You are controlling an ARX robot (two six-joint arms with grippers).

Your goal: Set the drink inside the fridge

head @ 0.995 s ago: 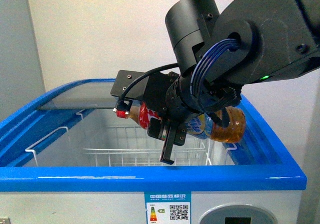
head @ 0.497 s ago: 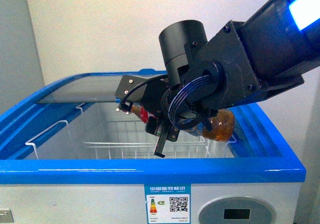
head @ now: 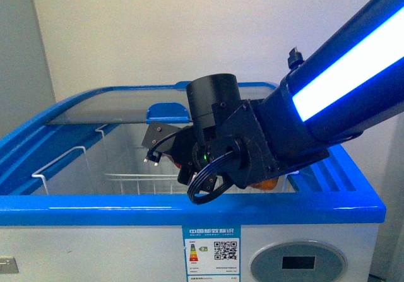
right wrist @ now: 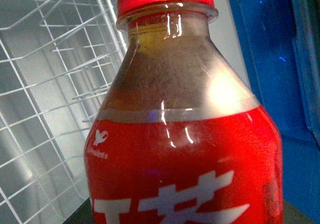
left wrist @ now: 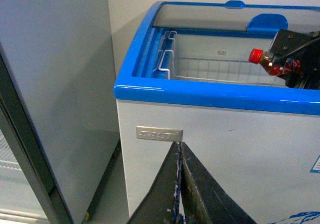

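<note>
A pale wall stands behind the white fridge [head: 126, 216] with its blue rim; its glass lid [head: 107, 113] covers only the far part, above a wire basket [head: 136, 182]. In the front view the right arm's bulky wrist hides nearly all it carries. The left wrist view reveals it: the right hand [left wrist: 296, 66] grips the drink [left wrist: 266, 63] around its red label, tilted, cap toward the robot's left, over the open fridge. The right wrist view shows bottle neck, label and basket. The left hand [left wrist: 179, 151] hangs pinched together before the fridge front, near a grey cabinet [left wrist: 50, 83].
</note>
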